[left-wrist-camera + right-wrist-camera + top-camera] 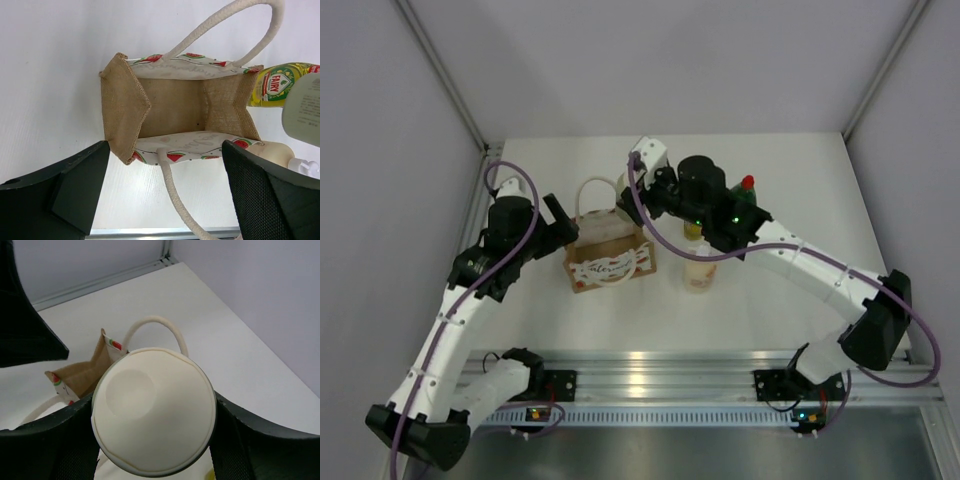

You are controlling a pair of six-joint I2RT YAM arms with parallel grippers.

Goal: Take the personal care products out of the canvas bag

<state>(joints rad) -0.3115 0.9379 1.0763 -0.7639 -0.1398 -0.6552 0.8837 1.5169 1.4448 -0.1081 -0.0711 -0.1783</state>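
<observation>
White tabletop; canvas bag (122, 107) stands open, looks emptied. Left gripper (165, 197) spread wide, holding nothing, beside it. Right gripper (155, 420) clamps cream-white bottle (150, 407) near the bag. Risk: lowering it topples crowded yellow bottle (280, 85) or pump bottle (277, 152).

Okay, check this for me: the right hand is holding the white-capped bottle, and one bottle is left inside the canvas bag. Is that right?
Not quite. The right hand does hold the white-capped bottle, but the canvas bag is empty: the left wrist view looks straight down into it and shows only its bare woven floor.
</observation>
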